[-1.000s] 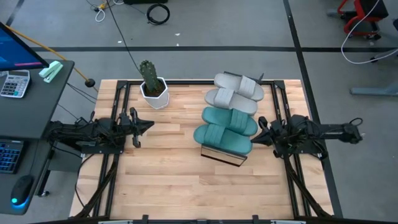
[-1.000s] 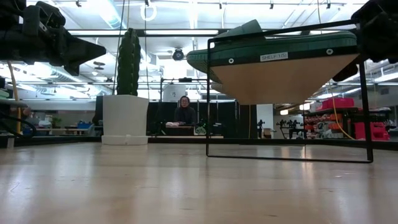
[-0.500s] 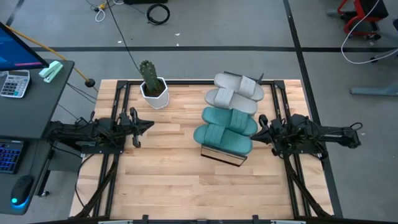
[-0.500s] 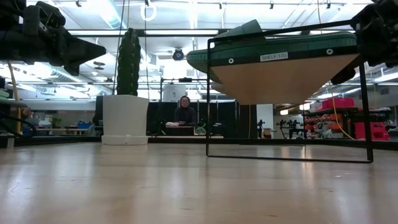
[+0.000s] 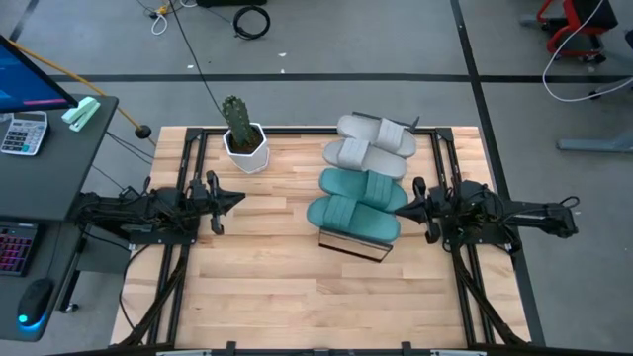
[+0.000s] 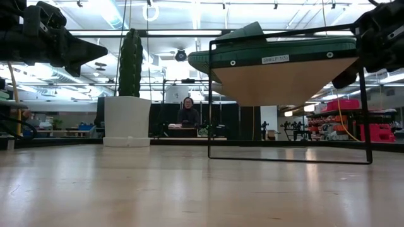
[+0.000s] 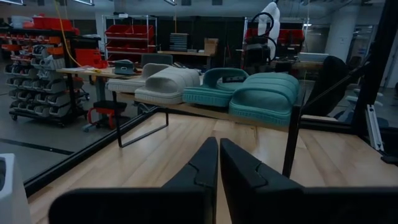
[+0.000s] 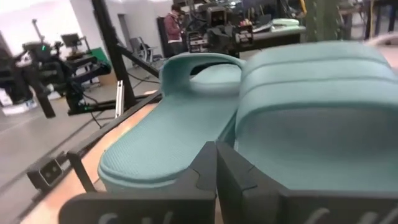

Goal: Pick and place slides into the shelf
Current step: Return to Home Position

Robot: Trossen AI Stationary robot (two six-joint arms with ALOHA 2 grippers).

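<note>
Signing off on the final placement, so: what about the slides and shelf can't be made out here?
Low view: grey slides, hidden behind the shelf plank and teal slides.
High view: most of the shelf top, covered by slides.
High view: whether the right gripper touches a teal slide, too small to tell.

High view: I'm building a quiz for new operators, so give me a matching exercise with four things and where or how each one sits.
Things:
1. grey slides
2. teal slides
3. cactus
4. left claw

Places or states:
A. in a white pot on the table
B. on the shelf, at the end toward the picture's top
C. shut, apart from the shelf
D. on the shelf, next to the right claw

Pairs: 1-B, 2-D, 3-A, 4-C.
</note>
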